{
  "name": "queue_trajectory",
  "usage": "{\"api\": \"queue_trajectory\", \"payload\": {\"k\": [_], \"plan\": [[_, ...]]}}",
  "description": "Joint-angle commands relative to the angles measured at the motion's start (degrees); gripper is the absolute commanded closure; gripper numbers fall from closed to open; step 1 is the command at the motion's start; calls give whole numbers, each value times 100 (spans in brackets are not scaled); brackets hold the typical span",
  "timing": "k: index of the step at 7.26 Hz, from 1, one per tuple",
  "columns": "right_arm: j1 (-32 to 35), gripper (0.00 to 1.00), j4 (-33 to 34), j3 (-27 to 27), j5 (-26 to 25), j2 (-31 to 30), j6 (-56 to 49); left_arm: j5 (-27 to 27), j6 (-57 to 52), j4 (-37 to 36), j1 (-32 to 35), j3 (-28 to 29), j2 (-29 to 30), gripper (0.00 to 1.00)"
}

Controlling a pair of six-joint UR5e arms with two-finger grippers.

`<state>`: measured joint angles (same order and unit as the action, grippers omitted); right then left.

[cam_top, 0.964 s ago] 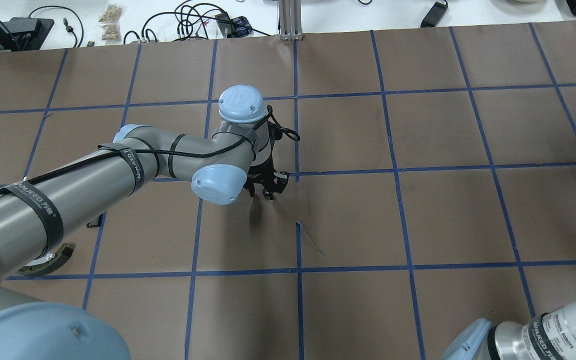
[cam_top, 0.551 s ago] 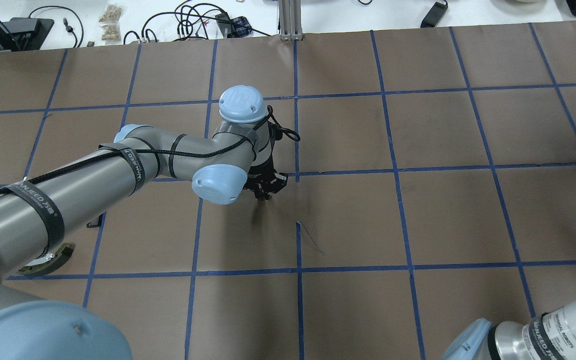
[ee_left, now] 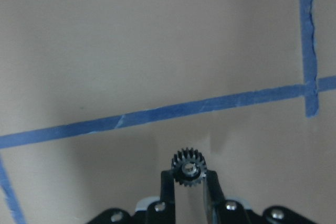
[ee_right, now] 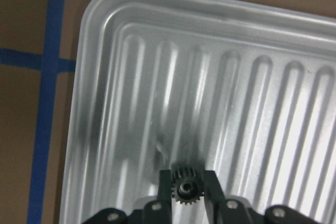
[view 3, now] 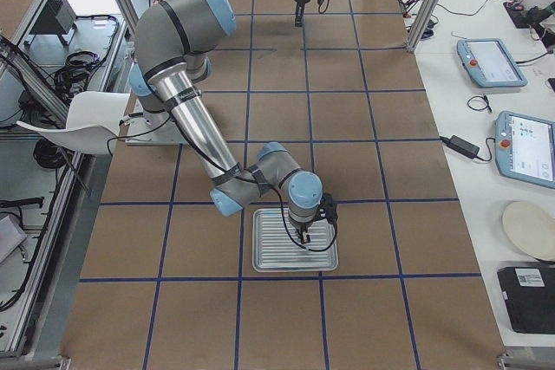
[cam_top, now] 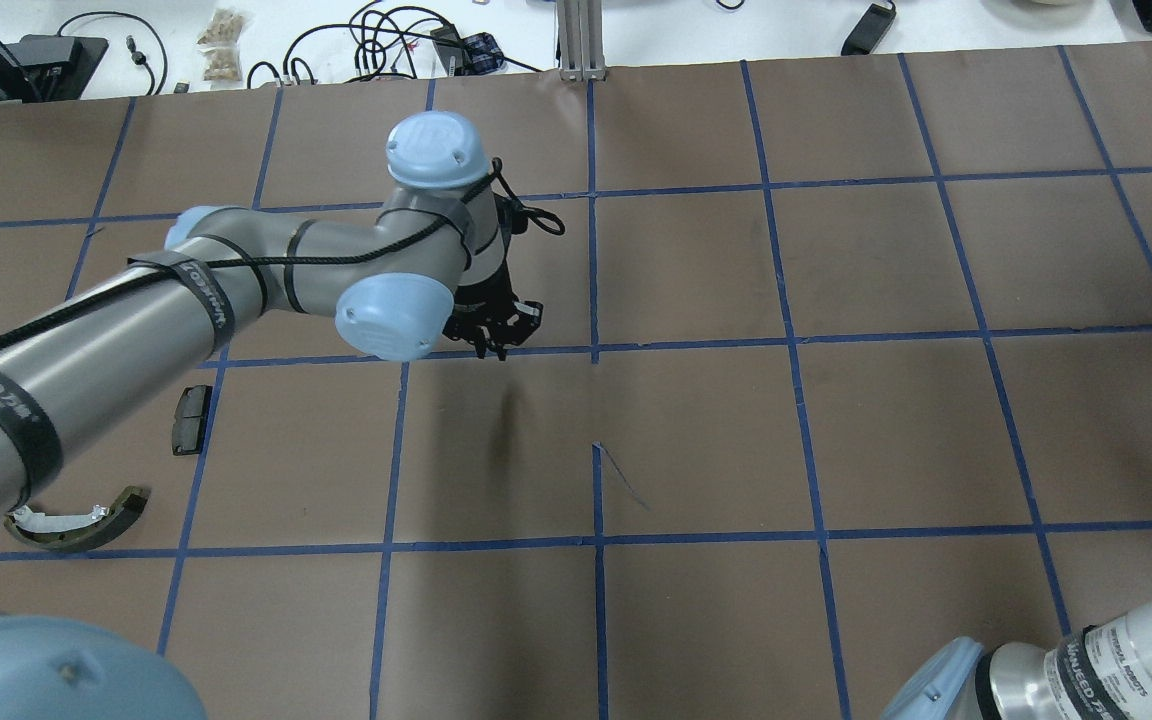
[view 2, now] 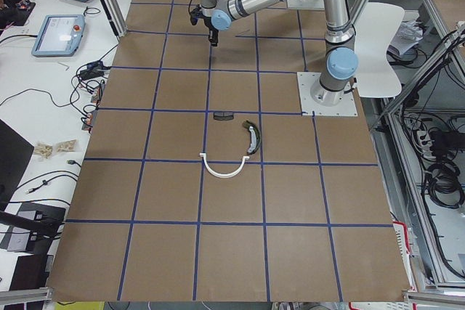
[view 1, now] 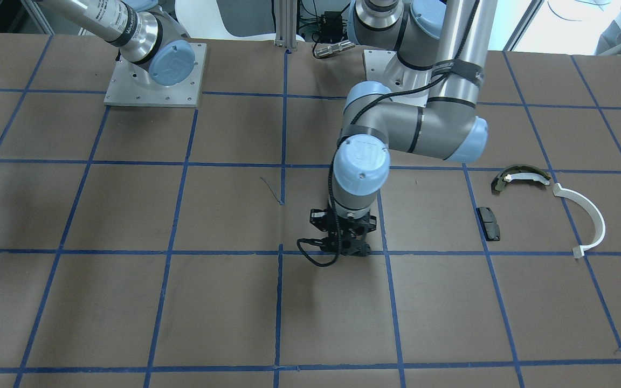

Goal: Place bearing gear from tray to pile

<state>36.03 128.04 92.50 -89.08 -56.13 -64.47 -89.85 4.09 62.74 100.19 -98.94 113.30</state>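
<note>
Left jaws were drawn in narrow, pinching a small black toothed bearing gear (ee_left: 189, 167) by its sides between the two fingertips (ee_left: 167, 186). They pointed down over the brown tabletop (cam_top: 836, 450), and the gear hung clear above it. Seen from the left wrist, a strip of blue tape (ee_left: 157, 113) ran across the paper just beyond the gear, and it met a second strip further off to the right of the jaws.

The pile lay well apart from the left jaws, out to the robot's left and nearer its base. A small black pad (view 1: 489, 223) was the closest piece. An olive-and-white curved shoe (view 1: 521, 173) lay past it, and a white plastic arc (view 1: 601, 223) lay farthest out. All three lay flat on the tabletop, the shoe and the arc end to end.

Right jaws were likewise closed down to a narrow gap, gripping a second gear (ee_right: 183, 186) of the same black toothed kind. Directly beneath them was the ribbed metal tray (ee_right: 236, 103), with one rounded corner ahead and to their left. Whether that gear touched the tray floor I could not tell.
</note>
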Motion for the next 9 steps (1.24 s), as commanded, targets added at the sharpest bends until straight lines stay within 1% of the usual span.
{"api": "queue_trajectory", "payload": {"k": [1,3,4,5,6,7,8,9], "plan": [[0,95,-24,5,-56,-38,57,-32,-703,798,-1162,576,-212,100],[35,100,-181,22,-57,-195,206,-295,-1905,836,-2305,596,-344,100],[79,100,-487,66,21,-466,607,-287,-2521,819,-2833,561,-379,100],[341,100,-812,145,31,-747,924,-287,-3101,705,-3351,526,-240,100],[735,100,-824,267,14,-959,1214,-278,-3638,522,-4000,403,-160,100],[1165,100,-833,460,22,-1100,1661,-270,-3730,363,-4459,193,-99,100],[1674,100,-798,662,31,-1232,2188,-287,-4027,-82,-4664,-26,6,100],[2236,100,-772,864,22,-1355,2924,-287,-4082,-322,-4718,-246,60,100]]}}
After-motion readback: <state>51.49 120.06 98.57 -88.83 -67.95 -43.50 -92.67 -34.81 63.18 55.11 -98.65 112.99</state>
